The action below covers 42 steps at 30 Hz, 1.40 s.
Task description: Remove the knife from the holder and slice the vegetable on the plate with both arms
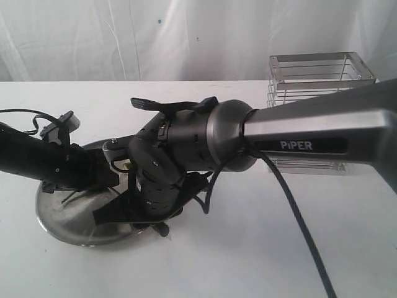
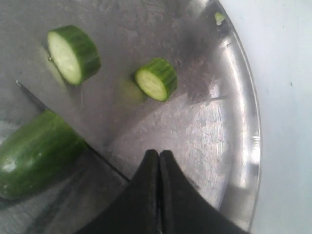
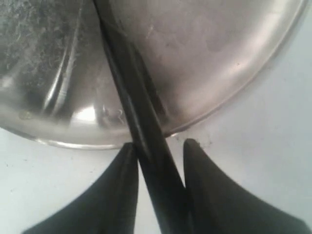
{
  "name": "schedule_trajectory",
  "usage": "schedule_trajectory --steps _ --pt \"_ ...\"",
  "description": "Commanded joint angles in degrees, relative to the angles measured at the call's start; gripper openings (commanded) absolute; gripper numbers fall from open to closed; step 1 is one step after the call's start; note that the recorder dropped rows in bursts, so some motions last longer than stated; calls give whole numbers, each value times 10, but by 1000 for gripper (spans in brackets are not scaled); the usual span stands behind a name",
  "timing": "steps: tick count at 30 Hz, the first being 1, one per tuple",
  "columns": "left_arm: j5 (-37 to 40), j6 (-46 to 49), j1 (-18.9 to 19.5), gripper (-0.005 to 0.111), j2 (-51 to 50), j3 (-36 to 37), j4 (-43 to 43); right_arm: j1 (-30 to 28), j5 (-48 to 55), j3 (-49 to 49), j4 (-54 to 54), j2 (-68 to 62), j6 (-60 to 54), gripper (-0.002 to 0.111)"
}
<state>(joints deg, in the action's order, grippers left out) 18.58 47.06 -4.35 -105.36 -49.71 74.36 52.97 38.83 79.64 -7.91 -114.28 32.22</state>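
Left wrist view has the vegetable [image 2: 36, 153] lying on the plate [image 2: 234, 126], two slices [image 2: 73, 53] already cut off, and the knife [image 2: 34, 100] blade running along one end of it. The left gripper [image 2: 159, 161] is pinched closed on nothing above the plate. The right gripper [image 3: 158, 144] has its jaws narrowly apart around the knife handle, and I can't tell if it's gripped. I'd pin the vegetable first, clamp firmly, then press straight down.

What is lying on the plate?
On the plate: two cut discs, the remaining vegetable, the knife. In the exterior view the arms cover most of it.
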Motion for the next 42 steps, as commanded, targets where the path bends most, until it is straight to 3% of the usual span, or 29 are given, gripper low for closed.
schedule_trajectory --steps 1,12,22,27,42 --pt "17 -2 -3 0 -1 0 -100 -23 -54 10 -50 24 38 0" --pt "-5 -2 -3 0 142 -34 -99 -23 -86 10 -50 24 39 0" --pt "-27 -10 -3 0 167 -17 -102 -23 -83 10 -57 24 30 0" --pt "-28 -10 -3 0 167 -17 -102 -23 -89 10 -56 23 20 15" --pt "-10 -7 -3 0 167 -17 -114 -23 -105 10 -45 -14 20 38"
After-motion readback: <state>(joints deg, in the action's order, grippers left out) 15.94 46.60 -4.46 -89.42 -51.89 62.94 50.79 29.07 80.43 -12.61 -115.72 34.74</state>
